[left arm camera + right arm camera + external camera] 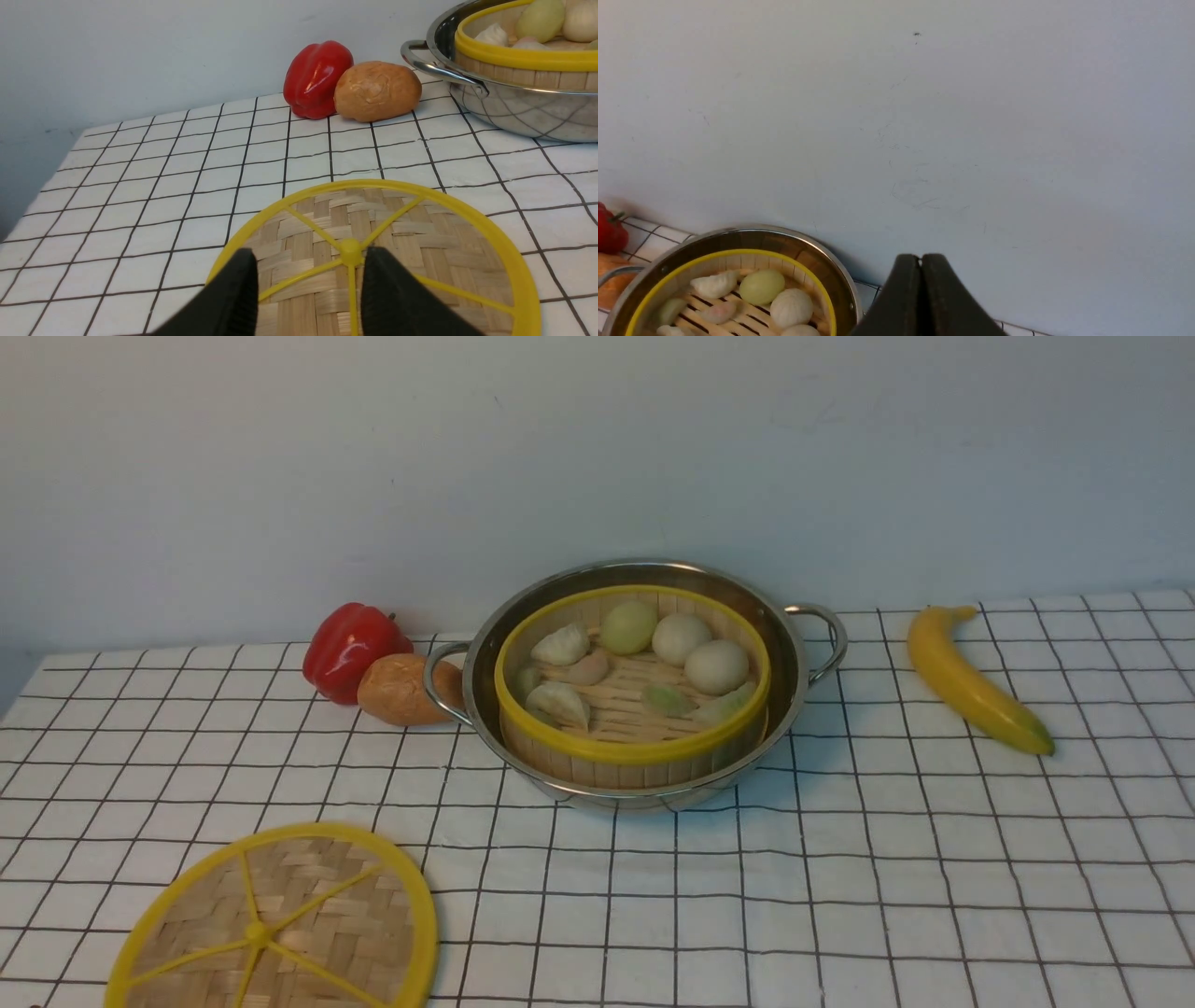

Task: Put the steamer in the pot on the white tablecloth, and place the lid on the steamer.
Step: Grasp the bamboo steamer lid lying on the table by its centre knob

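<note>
The bamboo steamer [633, 686] with its buns and dumplings sits inside the steel pot [794, 658] on the white tablecloth [840, 877], and both show again as steamer [733, 298] and pot [752, 235] in the right wrist view and as steamer [518, 56] and pot [523, 109] in the left wrist view. The woven lid [280, 919] lies flat at the near left. My left gripper [310, 254] hovers part open just short of the lid [373, 247], its fingers pointing either side of the centre knob. My right gripper [920, 260] is shut on nothing, raised beside the pot and facing the wall. Neither arm shows in the front view.
A red pepper [353, 649] and a brown bread roll [401, 689] lie just left of the pot's handle. A banana [971, 679] lies at the right. The wall stands close behind the pot. The cloth's left edge is near the lid.
</note>
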Available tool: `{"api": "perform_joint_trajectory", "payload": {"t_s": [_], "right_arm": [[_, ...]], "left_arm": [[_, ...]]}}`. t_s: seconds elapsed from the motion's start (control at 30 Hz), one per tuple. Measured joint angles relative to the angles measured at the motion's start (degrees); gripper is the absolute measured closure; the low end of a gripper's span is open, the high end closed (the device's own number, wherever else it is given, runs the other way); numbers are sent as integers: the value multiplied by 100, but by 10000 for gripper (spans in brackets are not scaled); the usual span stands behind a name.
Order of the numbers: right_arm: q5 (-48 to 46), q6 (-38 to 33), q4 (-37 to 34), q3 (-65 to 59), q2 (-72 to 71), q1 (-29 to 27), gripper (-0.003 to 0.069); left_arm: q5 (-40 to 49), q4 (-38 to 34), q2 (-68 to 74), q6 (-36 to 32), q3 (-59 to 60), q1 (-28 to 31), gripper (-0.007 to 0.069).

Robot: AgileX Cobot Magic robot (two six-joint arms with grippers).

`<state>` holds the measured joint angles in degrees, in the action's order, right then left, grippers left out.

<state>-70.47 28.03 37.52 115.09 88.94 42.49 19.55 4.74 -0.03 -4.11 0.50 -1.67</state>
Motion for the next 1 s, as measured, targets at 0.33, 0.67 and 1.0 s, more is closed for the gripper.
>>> {"api": "perform_joint_trajectory", "payload": {"t_s": [0.33,0.67,1.0], "right_arm": [[233,-205,284,-1144,-722,-7,623],[3847,808,-569,-5779,-3907,-1895,598],[5288,1516,-1174,-9173,-6357,-4266,570]], "left_arm": [[0,0,0,0,0,0,329],[0,0,0,0,0,0,329],[0,0,0,0,0,0,329]]}}
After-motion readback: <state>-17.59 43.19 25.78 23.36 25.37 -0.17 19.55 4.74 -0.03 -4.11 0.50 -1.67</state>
